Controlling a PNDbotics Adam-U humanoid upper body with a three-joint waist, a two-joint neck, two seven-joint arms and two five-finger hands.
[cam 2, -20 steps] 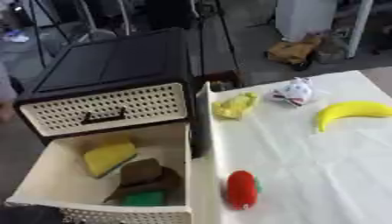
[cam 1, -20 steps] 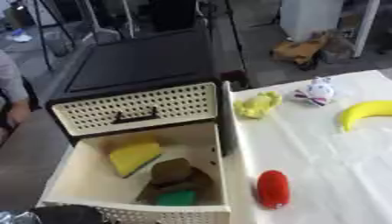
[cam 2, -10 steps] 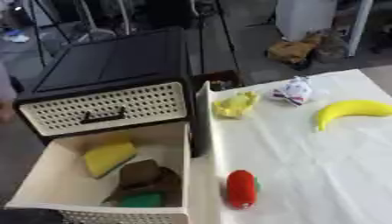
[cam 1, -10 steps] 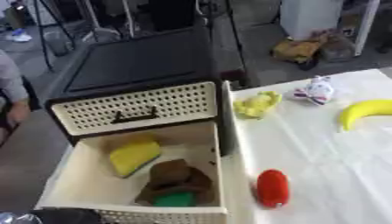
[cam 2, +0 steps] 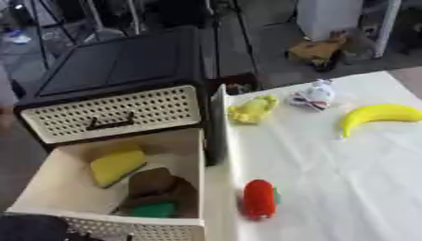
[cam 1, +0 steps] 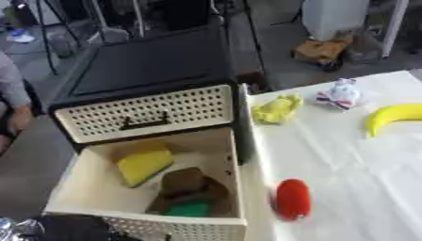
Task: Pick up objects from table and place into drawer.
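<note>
The fuzzy red oblong toy [cam 1: 293, 198] just beside the open cream perforated drawer [cam 1: 78, 175] looks light, rigid and slippery, best pinched across its middle; neither hand shows, so finger state cannot be told.

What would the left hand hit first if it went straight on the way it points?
Probably the drawer's front wall, right beside it. Only a dark part of the left hand shows, bottom left, so its heading is unclear.
</note>
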